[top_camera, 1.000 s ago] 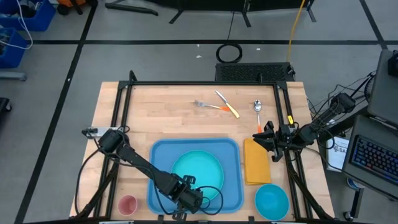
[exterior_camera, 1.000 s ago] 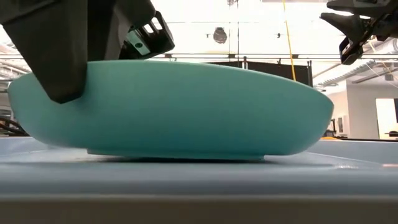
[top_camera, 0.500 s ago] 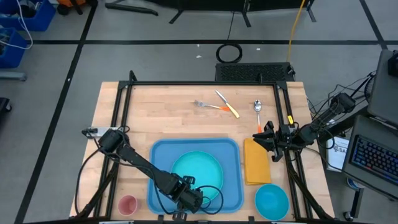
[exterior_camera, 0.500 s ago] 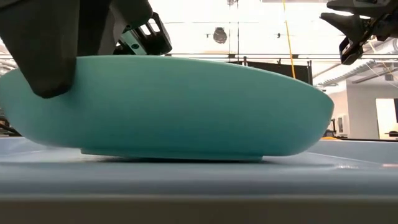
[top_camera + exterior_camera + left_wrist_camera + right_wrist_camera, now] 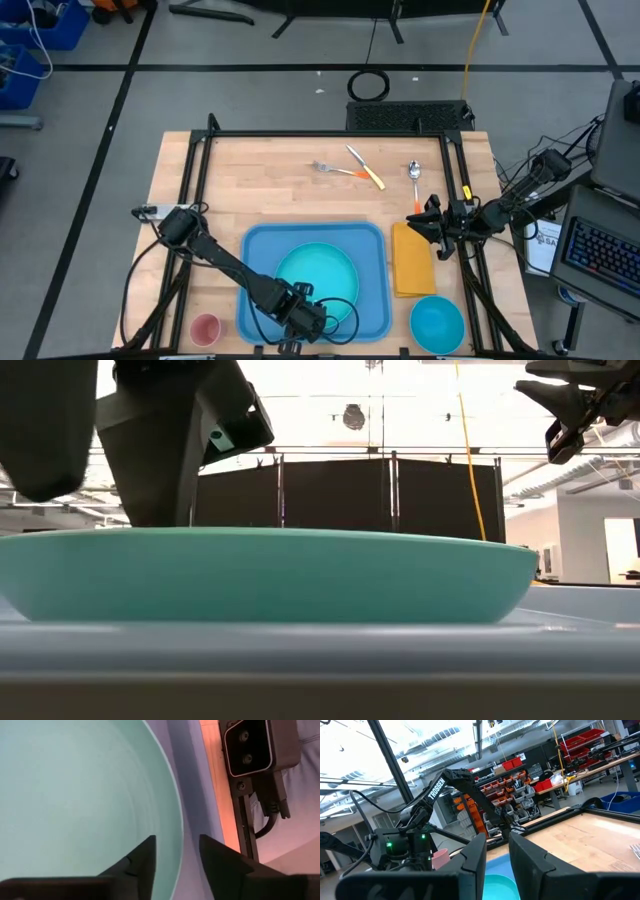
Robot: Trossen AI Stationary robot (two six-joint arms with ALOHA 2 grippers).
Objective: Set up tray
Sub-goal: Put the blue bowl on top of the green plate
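The light-blue tray (image 5: pixel 260 250) lies at the table's near edge. The round turquoise plate (image 5: pixel 317 272) rests flat on it by its base (image 5: pixel 280 575). My left gripper (image 5: pixel 318 314) is open at the plate's near rim (image 5: pixel 177 840), with one finger over the plate's inside and one outside (image 5: pixel 177 857). In the low view its fingers (image 5: pixel 150 460) stand above the rim. My right gripper (image 5: pixel 420 222) is open and holds nothing. It hovers above the far end of the yellow-orange napkin (image 5: pixel 413 262), right of the tray (image 5: pixel 497 855). My left gripper stands open astride the plate's near rim (image 5: pixel 176 820), coming from the near side and slanting down. One finger (image 5: pixel 160 480) reaches down to the rim line in the low view. I cannot tell whether it touches the plate.
A blue bowl (image 5: pixel 437 323) sits at the near right, below the napkin. A pink cup (image 5: pixel 205 328) stands left of the tray. A fork (image 5: pixel 325 167), a yellow-handled knife (image 5: pixel 366 167) and a spoon (image 5: pixel 414 178) lie on the bare wood toward the far edge.
The plate stood tilted, its rim raised in my left gripper. It has dropped flat onto the tray. My left gripper has let go of the rim, and its fingers now stand a little above it. My right arm has kept still.
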